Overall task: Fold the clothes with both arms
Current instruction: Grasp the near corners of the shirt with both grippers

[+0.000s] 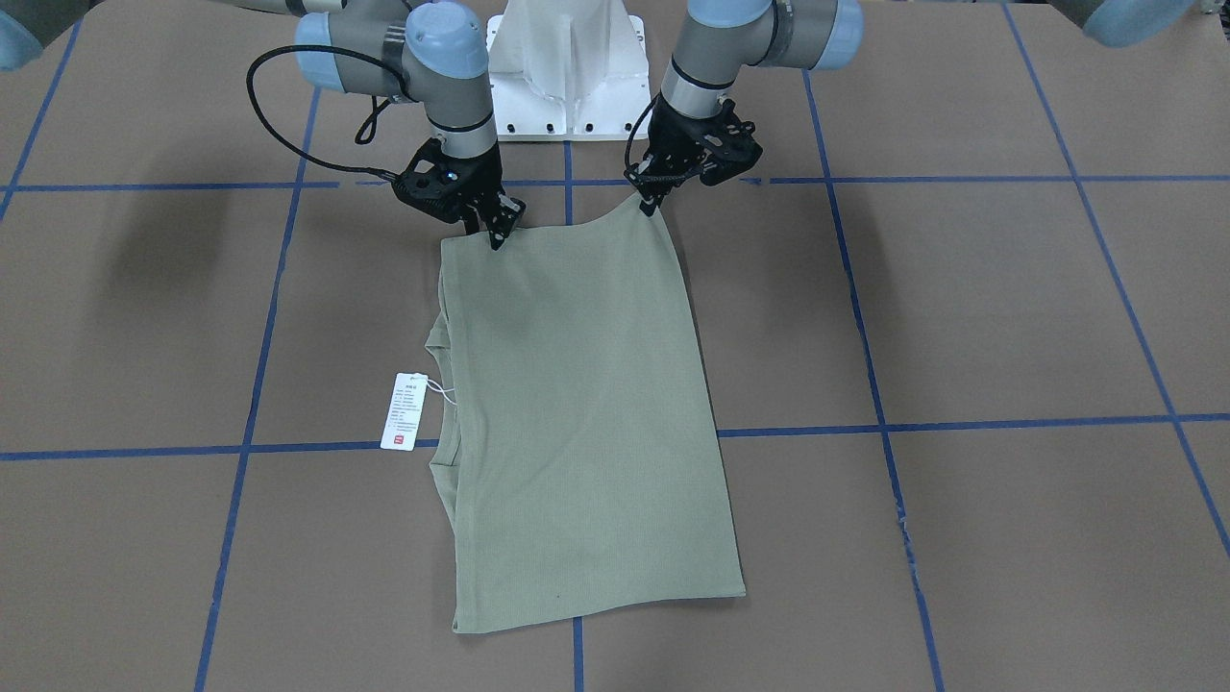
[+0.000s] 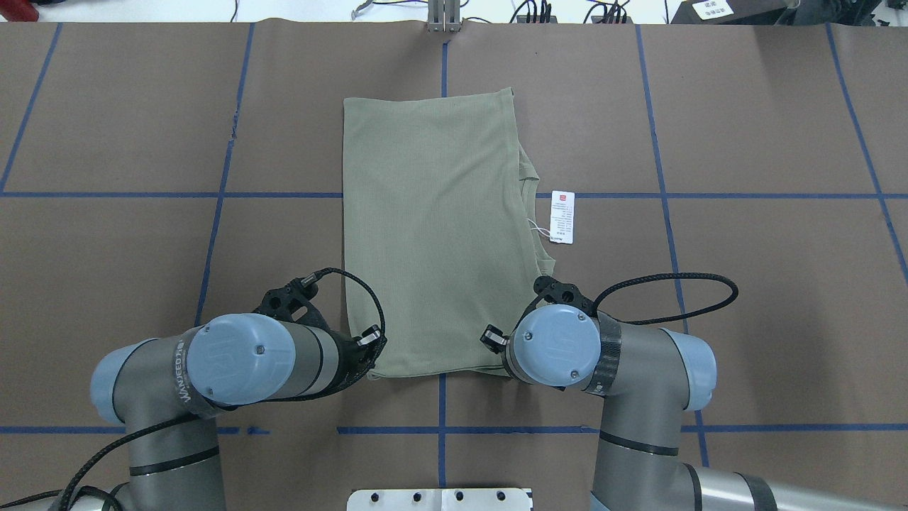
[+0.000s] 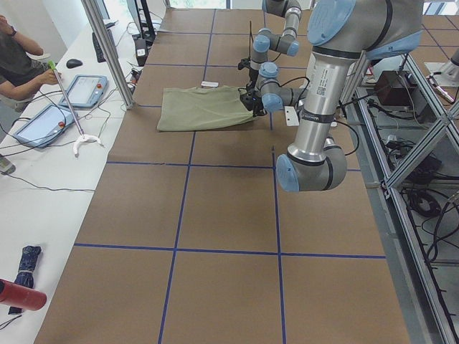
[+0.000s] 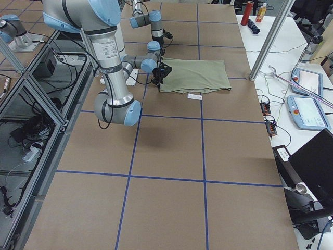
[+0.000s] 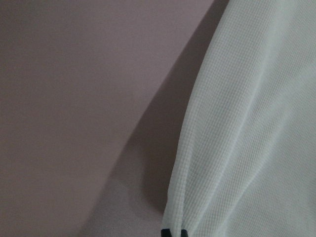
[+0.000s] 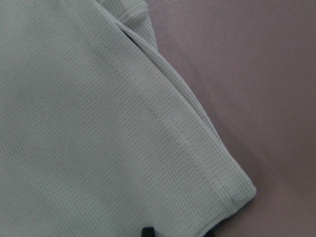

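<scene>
The table (image 2: pixel 745 284) is showing matte brown sheeting taped into a blue grid. The shirt (image 2: pixel 433 234), a sage-green fine waffle-like knit, is lying at the table's centre, folded into a long rectangle. The left gripper (image 1: pixel 655 202) is pinching a robot-side corner, holding it slightly raised; the right gripper is still open, closing on the other. The white hang tag (image 2: pixel 562 217), red-marked and on a string, is lying beside the collar; its print is too small to read.
</scene>
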`<action>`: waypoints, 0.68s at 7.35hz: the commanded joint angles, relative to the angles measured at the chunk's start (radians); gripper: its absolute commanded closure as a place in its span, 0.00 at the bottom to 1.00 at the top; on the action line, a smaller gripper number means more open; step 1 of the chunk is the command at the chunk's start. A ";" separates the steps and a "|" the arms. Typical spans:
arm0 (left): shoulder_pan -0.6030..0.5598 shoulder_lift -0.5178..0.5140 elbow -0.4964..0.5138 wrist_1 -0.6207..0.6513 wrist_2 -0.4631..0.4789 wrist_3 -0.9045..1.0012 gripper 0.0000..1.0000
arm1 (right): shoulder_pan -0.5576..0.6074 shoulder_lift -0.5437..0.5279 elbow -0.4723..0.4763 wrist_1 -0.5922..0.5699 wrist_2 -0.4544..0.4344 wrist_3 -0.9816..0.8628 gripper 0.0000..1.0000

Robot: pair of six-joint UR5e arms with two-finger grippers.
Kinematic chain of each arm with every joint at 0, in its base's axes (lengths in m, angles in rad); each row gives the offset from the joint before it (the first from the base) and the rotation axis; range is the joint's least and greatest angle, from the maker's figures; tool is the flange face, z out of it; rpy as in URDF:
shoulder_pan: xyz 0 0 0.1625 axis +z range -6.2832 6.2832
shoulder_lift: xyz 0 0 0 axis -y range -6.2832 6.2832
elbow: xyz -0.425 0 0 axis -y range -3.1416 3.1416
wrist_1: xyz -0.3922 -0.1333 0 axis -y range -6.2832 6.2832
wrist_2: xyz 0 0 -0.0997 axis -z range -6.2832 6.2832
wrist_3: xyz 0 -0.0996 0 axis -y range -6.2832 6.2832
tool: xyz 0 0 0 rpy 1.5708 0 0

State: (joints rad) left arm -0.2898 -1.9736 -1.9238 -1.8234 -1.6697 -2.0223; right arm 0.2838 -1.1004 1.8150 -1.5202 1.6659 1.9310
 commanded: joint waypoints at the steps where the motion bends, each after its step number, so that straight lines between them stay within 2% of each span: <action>1: 0.001 -0.002 0.000 0.001 0.001 0.001 1.00 | 0.000 0.002 0.001 0.000 0.000 -0.001 1.00; 3: 0.001 -0.001 -0.001 0.001 -0.001 0.001 1.00 | 0.005 0.002 0.012 0.000 0.003 0.005 1.00; 5: 0.010 0.002 -0.024 0.003 0.001 0.001 1.00 | 0.011 -0.019 0.096 -0.006 0.011 0.003 1.00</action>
State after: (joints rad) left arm -0.2858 -1.9742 -1.9319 -1.8221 -1.6700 -2.0218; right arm 0.2910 -1.1054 1.8599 -1.5228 1.6724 1.9351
